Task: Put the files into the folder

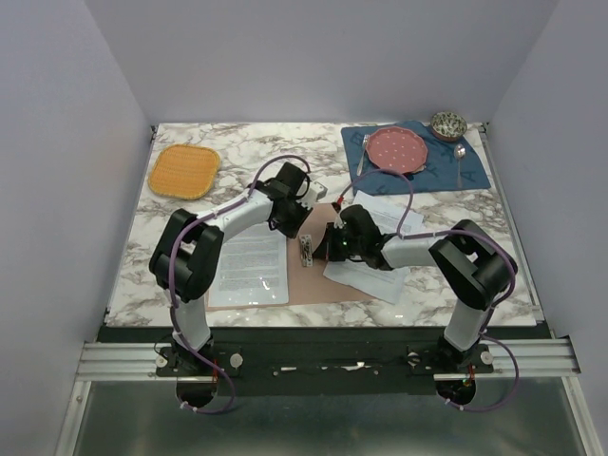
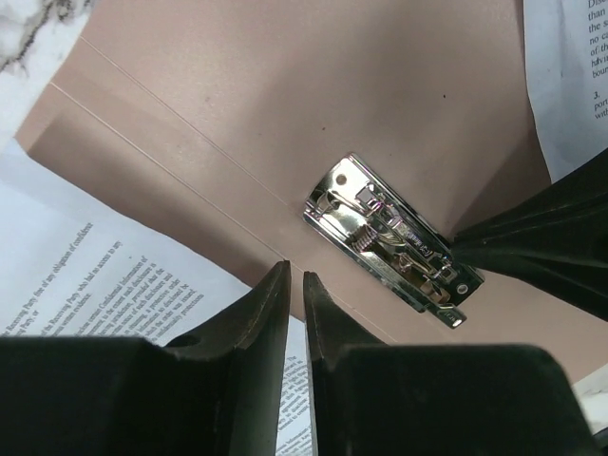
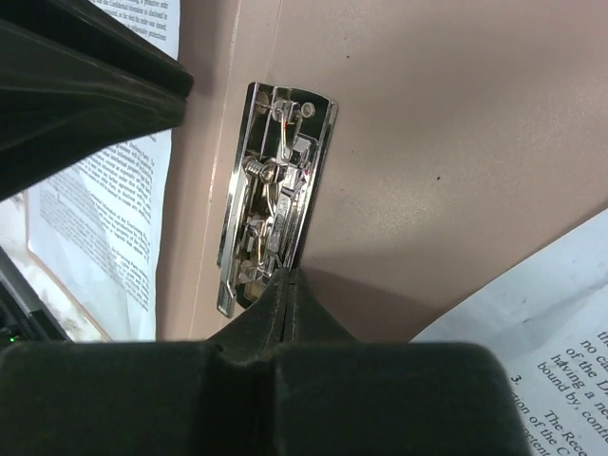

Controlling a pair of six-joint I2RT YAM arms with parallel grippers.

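The pinkish-brown folder [image 1: 318,280] lies open at the table's middle, with its metal clip [image 1: 306,252] at the spine. One printed sheet [image 1: 249,271] lies on the folder's left half. Another sheet [image 1: 375,271] lies over its right edge, under my right arm. My left gripper [image 1: 290,223] hovers just behind the clip, its jaws almost together and empty [image 2: 295,275]. My right gripper [image 1: 329,244] is shut, its tips against the near end of the clip [image 3: 288,275]. The clip [image 2: 389,233] and the left sheet [image 2: 85,256] show in the left wrist view.
An orange woven mat [image 1: 184,169] lies at the back left. A blue placemat [image 1: 475,173] at the back right carries a pink plate [image 1: 397,149], a fork [image 1: 362,152] and a spoon [image 1: 460,157]. A small bowl [image 1: 448,123] stands behind it.
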